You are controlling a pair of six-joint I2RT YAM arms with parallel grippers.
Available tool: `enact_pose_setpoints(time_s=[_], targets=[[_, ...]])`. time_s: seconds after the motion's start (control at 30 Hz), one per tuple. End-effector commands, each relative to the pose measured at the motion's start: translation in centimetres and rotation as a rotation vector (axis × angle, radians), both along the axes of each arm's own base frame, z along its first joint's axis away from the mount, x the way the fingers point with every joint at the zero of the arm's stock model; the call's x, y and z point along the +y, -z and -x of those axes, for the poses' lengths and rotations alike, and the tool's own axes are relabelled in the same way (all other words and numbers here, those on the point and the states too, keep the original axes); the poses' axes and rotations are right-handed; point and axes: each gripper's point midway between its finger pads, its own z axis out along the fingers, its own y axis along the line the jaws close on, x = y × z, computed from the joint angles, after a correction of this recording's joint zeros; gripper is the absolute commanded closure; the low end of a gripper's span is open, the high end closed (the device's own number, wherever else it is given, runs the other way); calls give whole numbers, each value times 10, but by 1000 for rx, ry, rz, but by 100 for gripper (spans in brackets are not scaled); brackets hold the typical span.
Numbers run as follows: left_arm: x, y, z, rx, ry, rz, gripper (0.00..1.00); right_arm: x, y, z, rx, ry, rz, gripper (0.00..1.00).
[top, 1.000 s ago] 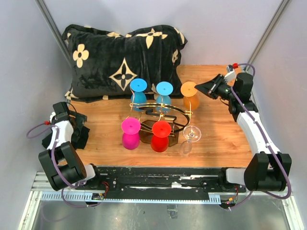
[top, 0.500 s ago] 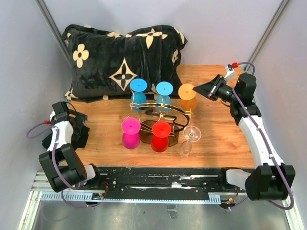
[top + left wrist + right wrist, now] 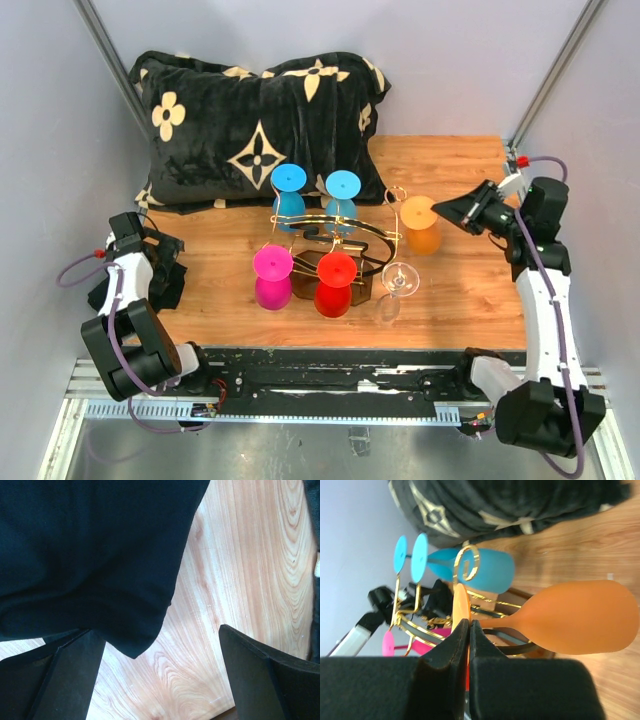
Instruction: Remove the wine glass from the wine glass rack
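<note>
Orange wine glass (image 3: pixel 423 237) has slid rightward off rack (image 3: pixel 372 228), right pincer (image 3: pixel 442 210) gripping it.

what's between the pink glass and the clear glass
The red glass is between the pink glass and the clear glass, as the top view shows.

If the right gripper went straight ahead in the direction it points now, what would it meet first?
The right gripper holds the orange wine glass by its foot. Straight ahead, the gold scroll end of the wine glass rack probably comes first, a blue glass behind it; depth is unclear.
</note>
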Motion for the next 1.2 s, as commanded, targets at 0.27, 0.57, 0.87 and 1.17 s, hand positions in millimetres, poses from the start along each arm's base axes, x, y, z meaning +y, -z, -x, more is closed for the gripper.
enact_pose_setpoints(time_s=[0.27, 0.57, 0.87, 1.17], targets=[[-6, -10, -6, -47, 58, 14, 4, -95, 15, -29, 17, 231, 374, 99], [0, -52, -15, -143, 97, -70, 8, -127, 15, -86, -11, 326, 724, 99], [-8, -58, -21, -182, 135, -49, 8, -158, -20, -167, -386, 457, 1305, 99], [-28, -31, -32, -174, 183, 55, 10, -195, 74, -277, -336, 261, 1760, 99]])
